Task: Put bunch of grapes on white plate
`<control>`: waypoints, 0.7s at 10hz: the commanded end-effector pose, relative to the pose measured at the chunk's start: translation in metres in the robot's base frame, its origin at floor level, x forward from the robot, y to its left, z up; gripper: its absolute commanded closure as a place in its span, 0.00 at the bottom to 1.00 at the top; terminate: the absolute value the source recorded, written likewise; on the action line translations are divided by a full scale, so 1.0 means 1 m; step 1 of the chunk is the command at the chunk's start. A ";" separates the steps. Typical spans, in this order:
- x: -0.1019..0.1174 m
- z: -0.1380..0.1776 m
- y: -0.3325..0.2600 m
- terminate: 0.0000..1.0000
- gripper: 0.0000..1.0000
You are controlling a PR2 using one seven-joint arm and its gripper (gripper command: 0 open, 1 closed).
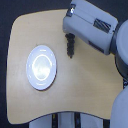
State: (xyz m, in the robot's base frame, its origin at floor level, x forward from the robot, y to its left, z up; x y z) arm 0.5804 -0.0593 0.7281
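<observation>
Grapes seemingly in hand, off plate

Arm: bulky grey-and-white, entering from the exterior view's upper right. Tool: light grey, pointing down; jaw state indiscernible.

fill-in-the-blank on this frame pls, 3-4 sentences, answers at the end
1. The white plate has ____ on it.
2. The bunch of grapes lies to the exterior view's ____ of the plate.
3. The grapes sit just below the robot's grey ____, at its lower tip.
4. Plate and grapes both rest on a light ____ table.

Missing words: nothing; right; arm (its end effector is at the grapes, grip state unclear); wooden.
</observation>
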 end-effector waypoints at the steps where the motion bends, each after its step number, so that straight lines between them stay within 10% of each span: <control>1: -0.001 0.050 0.022 0.00 1.00; 7: -0.040 0.136 0.076 0.00 1.00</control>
State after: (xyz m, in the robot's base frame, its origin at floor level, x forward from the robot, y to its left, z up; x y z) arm 0.5653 -0.0242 0.8011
